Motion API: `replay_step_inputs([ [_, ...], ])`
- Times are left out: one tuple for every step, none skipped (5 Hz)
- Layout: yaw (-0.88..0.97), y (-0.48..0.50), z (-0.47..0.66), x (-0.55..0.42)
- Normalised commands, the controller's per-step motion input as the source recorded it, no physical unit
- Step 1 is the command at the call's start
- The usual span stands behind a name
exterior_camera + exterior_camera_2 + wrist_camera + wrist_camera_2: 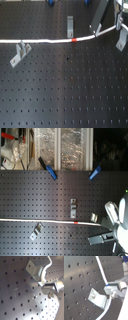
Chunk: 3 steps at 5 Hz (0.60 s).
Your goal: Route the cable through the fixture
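The white cable lies across the black breadboard from the first exterior view's left edge, with its red-orange band near the middle. It also shows in the second exterior view. My gripper comes down at the right and is shut on the cable past the band. In both wrist views the cable runs into the closed fingers right beside a silver angle-bracket fixture. That fixture sits by the cable's held end.
Two more silver brackets stand on the board, one at the left below the cable and one above the band. Blue clamps sit on the board's far edge, and clear bins lie beyond it.
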Motion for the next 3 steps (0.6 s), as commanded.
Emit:
replay_step_inputs([
  [-0.55,-0.021,0.03,-0.037],
  [-0.13,0.019,0.0,-0.013],
  [-0.09,0.328,0.19,-0.156],
])
